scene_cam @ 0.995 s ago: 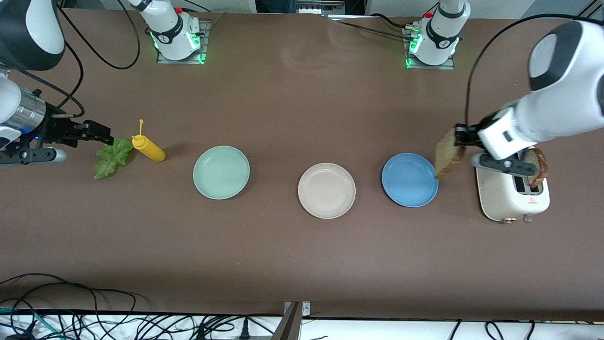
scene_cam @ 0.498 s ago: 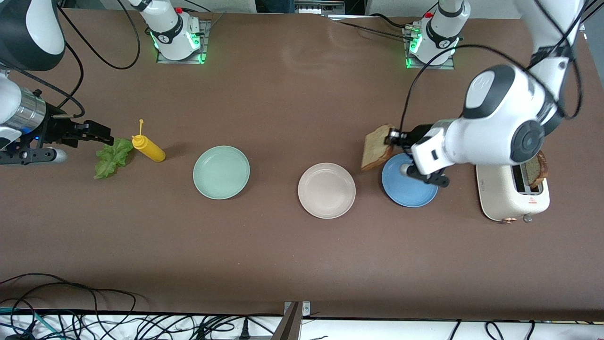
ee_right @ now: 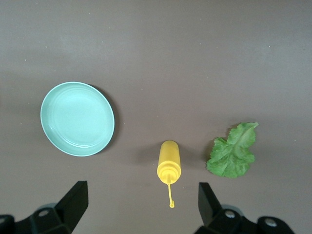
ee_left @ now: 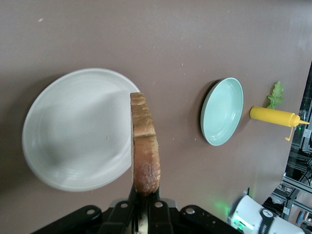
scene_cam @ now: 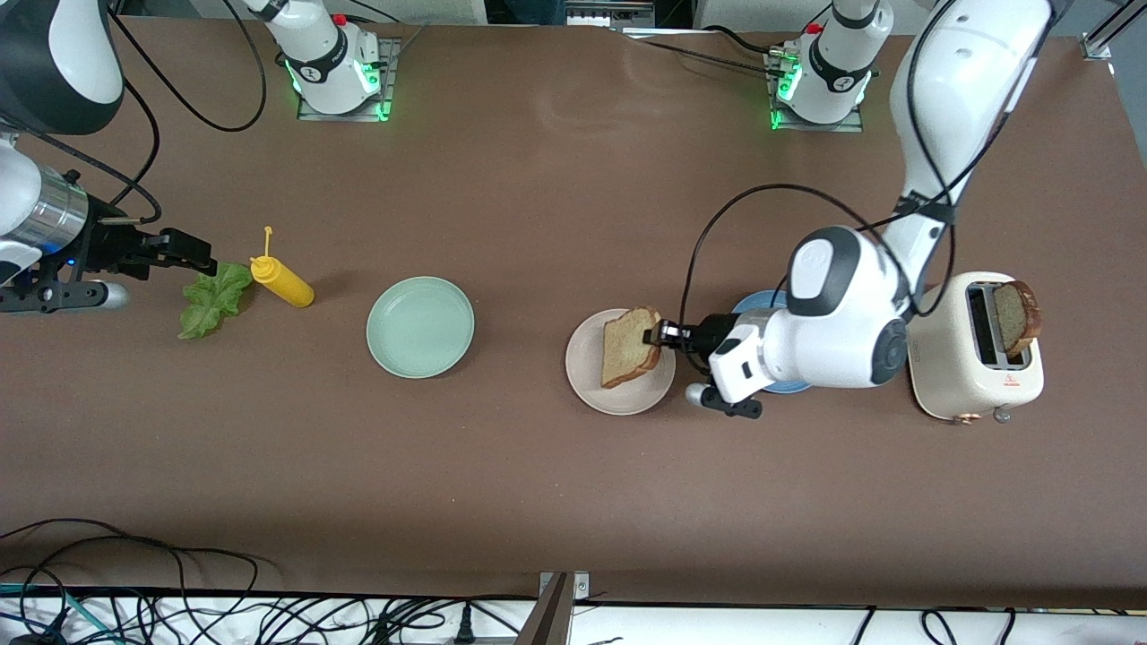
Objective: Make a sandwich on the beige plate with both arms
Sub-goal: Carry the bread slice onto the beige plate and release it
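My left gripper [scene_cam: 660,337] clamps a bread slice [scene_cam: 628,346] by its edge, holding it over the beige plate [scene_cam: 591,381]. My right gripper [scene_cam: 199,257] waits with fingers spread wide over the lettuce leaf [scene_cam: 212,299], beside the yellow squeeze bottle [scene_cam: 282,281]. A second slice [scene_cam: 1016,319] stands in the toaster [scene_cam: 963,376].

Left hand [scene_cam: 659,337] clamped, right hand [ee_right: 139,204] agape
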